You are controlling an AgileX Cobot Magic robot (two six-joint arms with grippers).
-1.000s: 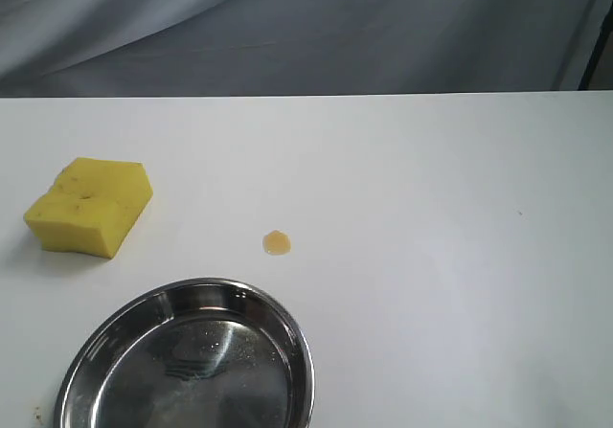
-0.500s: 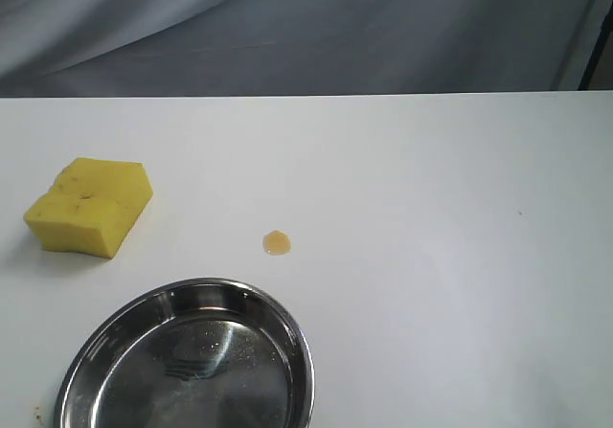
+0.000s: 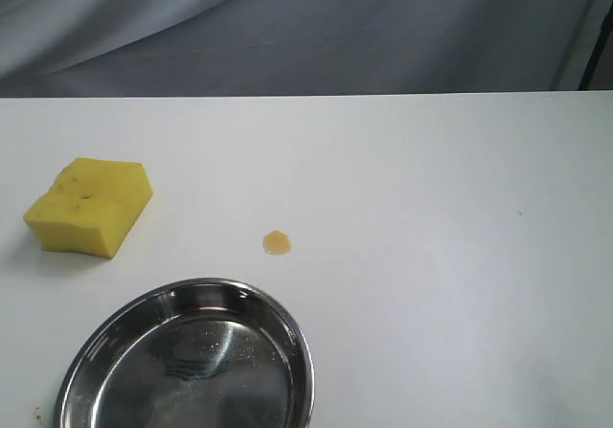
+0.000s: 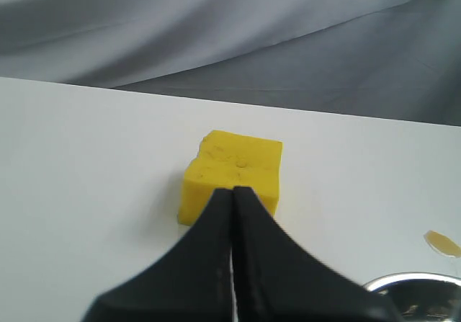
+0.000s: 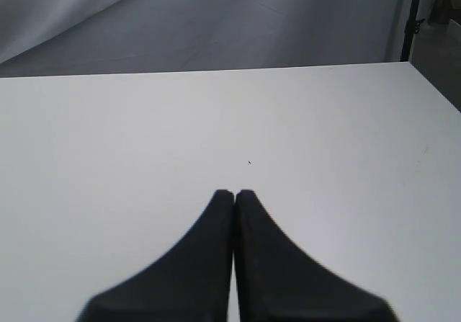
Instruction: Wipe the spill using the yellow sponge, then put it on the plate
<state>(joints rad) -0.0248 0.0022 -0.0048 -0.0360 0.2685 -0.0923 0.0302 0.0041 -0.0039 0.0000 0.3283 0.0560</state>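
Observation:
The yellow sponge (image 3: 88, 206) lies on the white table at the left, with dark pits on its top face. An amber drop, the spill (image 3: 277, 243), sits to the sponge's right, near the middle. The steel plate (image 3: 77, 375) stands at the front left, nothing in it. No gripper shows in the exterior view. In the left wrist view my left gripper (image 4: 233, 189) is shut and holds nothing, its tips short of the sponge (image 4: 232, 172); the spill (image 4: 441, 242) and the plate's rim (image 4: 414, 282) show at the side. My right gripper (image 5: 234, 192) is shut over bare table.
A grey cloth backdrop (image 3: 306, 26) hangs behind the table's far edge. A dark stand (image 3: 596, 59) rises at the far right. A tiny dark speck (image 3: 520, 214) marks the table on the right.

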